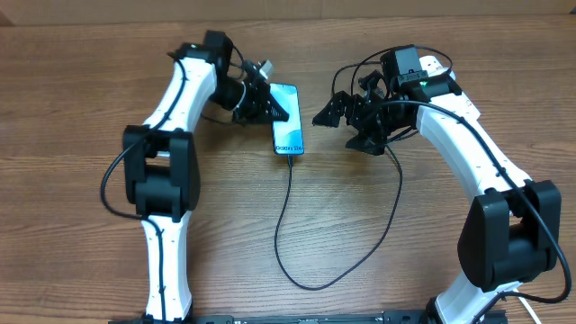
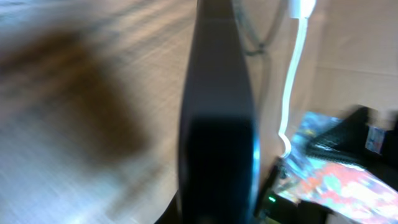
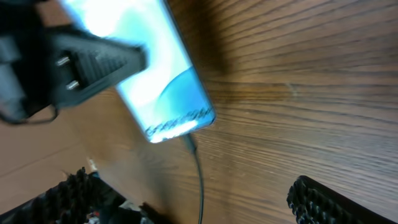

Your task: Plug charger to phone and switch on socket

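phone (image 1: 287, 121) at left gripper (image 1: 269, 106), charger (image 3: 200, 177) at its lower edge

Table (image 1: 72, 252) is matt brown wood with visible grain, phone (image 1: 287, 119) screen smooth glossy glass, cable (image 3: 201, 186) thin matt black rubbery sheath, arm shells (image 1: 184, 85) smooth semi-gloss white plastic, joints matt black.

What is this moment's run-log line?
phone: screen lit | charger: tip at phone's bottom edge | left pincer: at phone's edge, grip unclear | right pincer: open, clear of phone
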Robot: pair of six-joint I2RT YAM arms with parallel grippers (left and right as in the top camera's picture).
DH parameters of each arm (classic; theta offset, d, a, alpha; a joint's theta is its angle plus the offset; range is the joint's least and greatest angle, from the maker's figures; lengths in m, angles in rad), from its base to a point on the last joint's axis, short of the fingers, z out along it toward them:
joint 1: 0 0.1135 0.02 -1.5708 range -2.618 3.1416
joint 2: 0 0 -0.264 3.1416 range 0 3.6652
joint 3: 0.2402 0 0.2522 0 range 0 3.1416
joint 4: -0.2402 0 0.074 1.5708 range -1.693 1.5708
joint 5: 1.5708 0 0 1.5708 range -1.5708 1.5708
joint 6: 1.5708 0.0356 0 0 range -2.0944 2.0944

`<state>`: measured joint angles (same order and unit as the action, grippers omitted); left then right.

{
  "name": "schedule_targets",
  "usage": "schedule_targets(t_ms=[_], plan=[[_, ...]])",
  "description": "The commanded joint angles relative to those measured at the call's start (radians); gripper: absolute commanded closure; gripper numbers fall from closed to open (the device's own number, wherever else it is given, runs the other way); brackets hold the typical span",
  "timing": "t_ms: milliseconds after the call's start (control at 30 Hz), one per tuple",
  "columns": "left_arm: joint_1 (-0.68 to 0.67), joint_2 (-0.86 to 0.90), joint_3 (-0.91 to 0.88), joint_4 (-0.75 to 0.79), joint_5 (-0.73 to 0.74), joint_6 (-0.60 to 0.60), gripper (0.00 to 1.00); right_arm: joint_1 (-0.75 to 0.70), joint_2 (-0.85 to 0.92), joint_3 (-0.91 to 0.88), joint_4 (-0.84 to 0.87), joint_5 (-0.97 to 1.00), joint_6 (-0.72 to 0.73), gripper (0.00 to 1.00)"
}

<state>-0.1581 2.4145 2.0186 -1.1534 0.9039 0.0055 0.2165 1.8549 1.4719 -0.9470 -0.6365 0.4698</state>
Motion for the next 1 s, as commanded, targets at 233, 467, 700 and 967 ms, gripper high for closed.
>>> schedule_targets(t_ms=[233,467,700,967], plan=[[-0.027,0.021,0.013,0.102,-0.251,-0.126,0.96,-0.004,0.004,0.015,-0.029,0.086,-0.029,0.00],[-0.058,0.021,0.013,0.117,-0.409,-0.126,0.85,-0.004,0.004,0.015,-0.030,0.086,-0.029,0.00],[-0.055,0.021,0.013,0.106,-0.528,-0.126,0.73,-0.004,0.004,0.015,-0.032,0.087,-0.029,0.00],[-0.046,0.020,0.043,0.004,-0.769,-0.152,0.00,-0.049,0.003,0.029,-0.118,0.225,-0.028,0.00]])
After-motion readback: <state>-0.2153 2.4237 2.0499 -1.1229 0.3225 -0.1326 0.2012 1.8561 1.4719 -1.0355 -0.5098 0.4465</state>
